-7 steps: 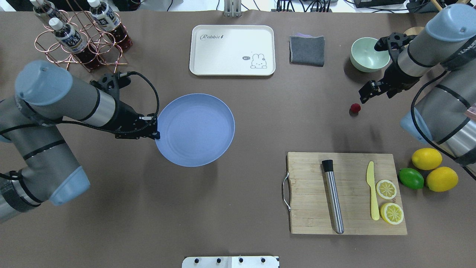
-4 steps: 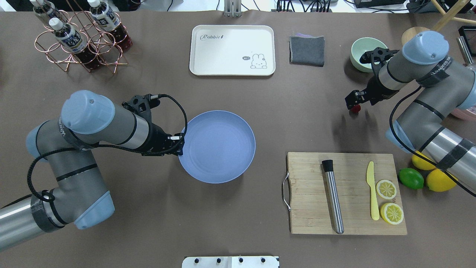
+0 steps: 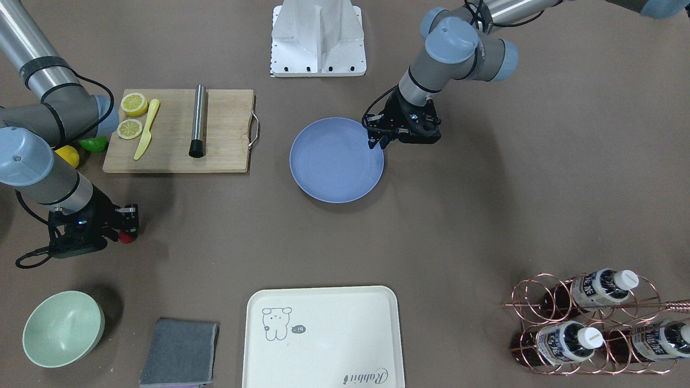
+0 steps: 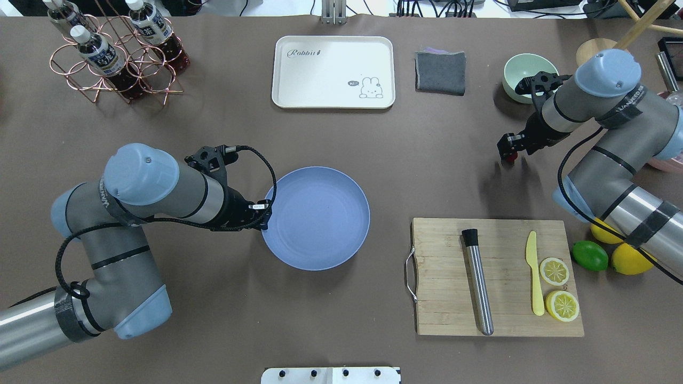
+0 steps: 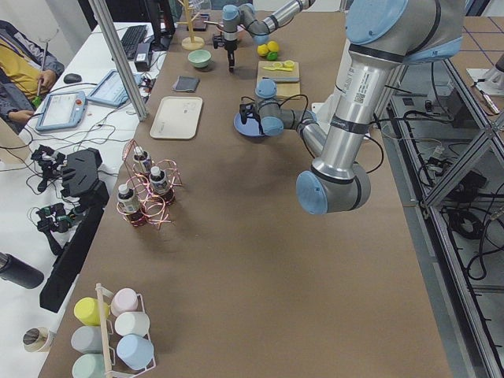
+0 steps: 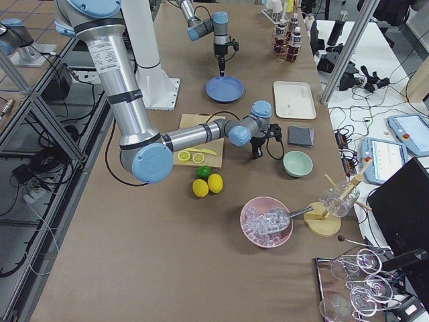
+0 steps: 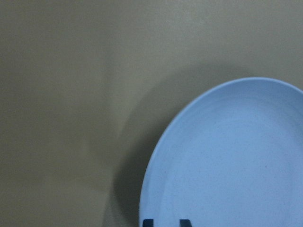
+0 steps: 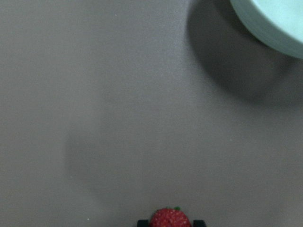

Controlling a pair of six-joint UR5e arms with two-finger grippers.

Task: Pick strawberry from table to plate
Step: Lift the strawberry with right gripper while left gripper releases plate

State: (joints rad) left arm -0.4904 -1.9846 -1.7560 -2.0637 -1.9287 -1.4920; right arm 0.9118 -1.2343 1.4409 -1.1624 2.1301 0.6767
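The strawberry (image 8: 169, 218) is small and dark red. It sits low on the brown table (image 4: 427, 160) at the right, between my right gripper's fingertips. My right gripper (image 4: 507, 152) points down and is closing on it; the berry's red edge (image 3: 127, 237) shows at the gripper's tip (image 3: 128, 229). The round blue plate (image 4: 320, 224) lies near the table's middle. My left gripper (image 4: 264, 216) is opening at its left rim. In the left wrist view the plate (image 7: 227, 161) casts a wide shadow, so that side is raised.
A wooden cutting board (image 4: 496, 277) with a steel tube, a yellow knife and lemon slices lies close to me on the right. Lemons and a lime (image 4: 589, 256) sit beside it. A green bowl (image 4: 525, 74), grey cloth (image 4: 440, 72), cream tray (image 4: 333, 72) and bottle rack (image 4: 117, 53) line the far edge.
My left arm has carried the plate rightward and toward the robot. My right gripper has moved left and down onto the strawberry, which has stayed in place.
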